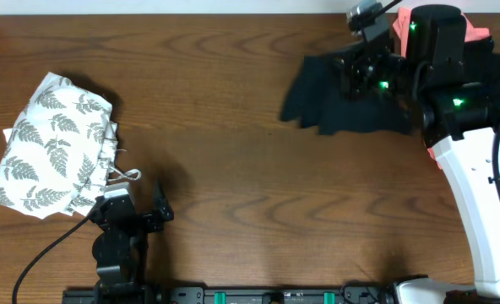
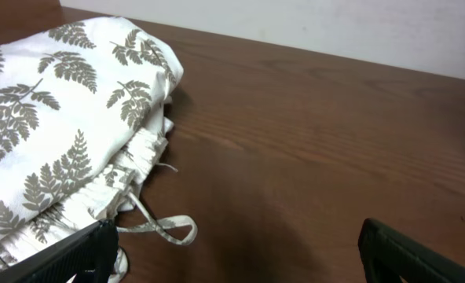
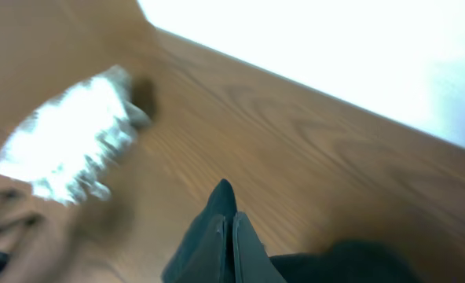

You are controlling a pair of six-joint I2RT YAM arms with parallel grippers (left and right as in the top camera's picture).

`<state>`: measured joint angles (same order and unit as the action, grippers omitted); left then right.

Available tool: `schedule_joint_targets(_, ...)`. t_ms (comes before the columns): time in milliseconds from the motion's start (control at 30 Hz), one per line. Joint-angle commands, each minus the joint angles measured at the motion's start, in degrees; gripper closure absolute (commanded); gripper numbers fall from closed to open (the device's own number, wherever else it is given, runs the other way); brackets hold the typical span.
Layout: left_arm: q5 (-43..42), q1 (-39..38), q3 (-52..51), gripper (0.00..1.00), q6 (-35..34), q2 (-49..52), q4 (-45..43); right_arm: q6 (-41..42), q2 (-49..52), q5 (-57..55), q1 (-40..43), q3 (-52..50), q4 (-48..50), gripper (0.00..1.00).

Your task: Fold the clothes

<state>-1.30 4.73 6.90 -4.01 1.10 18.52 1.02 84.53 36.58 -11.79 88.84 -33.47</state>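
Black tee (image 1: 317,105) under R gripper (image 3: 230,211) (pressed together), L gripper (image 2: 244,251) spread nr fern top (image 2: 52,126)

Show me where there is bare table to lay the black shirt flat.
Widest bare table lies centrally, between the fern-print garment and the black T-shirt. Crowded: far right, with T-shirt, coral-pink top and right arm.

Tabletop (image 1: 233,127) is dark wood, smooth with a low satin sheen and bold wavy grain. Fern-print garment (image 2: 52,118) is soft matt cloth with a crinkly gathered hem and a thin fabric drawstring (image 2: 158,228). Black T-shirt (image 1: 334,105): flat matt cloth. Left gripper (image 2: 236,263) looks like matt black plastic, the white arm shell (image 1: 478,203) like glossy plastic.
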Motion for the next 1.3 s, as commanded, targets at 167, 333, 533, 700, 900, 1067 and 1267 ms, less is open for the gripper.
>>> schedule_joint_targets(167, 0.17, 0.17, -0.83, 0.02, 0.02, -0.11, 0.48, 16.76, -0.94, 3.98, -0.42, 0.31, 6.84, 0.99)
schedule_joint_targets(333, 0.17, 0.17, -0.83, 0.02, -8.87, -0.11, 1.01, 12.35, 0.66, -13.55, 0.72, 0.31, 0.74, 0.95)
schedule_joint_targets(533, -4.55, 0.17, -0.83, 0.02, -15.17, -0.09, 1.09, 8.09, 3.91, -21.64, 0.74, 0.28, -4.76, 0.58)
schedule_joint_targets(700, -12.28, 0.17, -0.83, 0.02, -15.19, 0.48, 0.98, 7.43, 4.81, -21.73, 0.52, 0.28, -8.96, 0.46)
schedule_joint_targets(900, -14.43, 0.17, -0.83, 0.02, -15.19, 0.48, 0.17, 2.45, 5.77, -15.32, -3.02, 0.28, -18.25, 0.48)
schedule_joint_targets(1067, -14.8, 0.17, -0.83, 0.02, -15.89, 0.48, -0.92, -4.31, 9.73, -15.45, -9.75, 0.28, -22.62, 0.5)
schedule_joint_targets(1267, -14.8, 0.17, -0.83, 0.02, -21.86, 0.48, -1.46, 5.86, 19.12, -36.52, -16.09, 0.28, -25.27, 0.53)
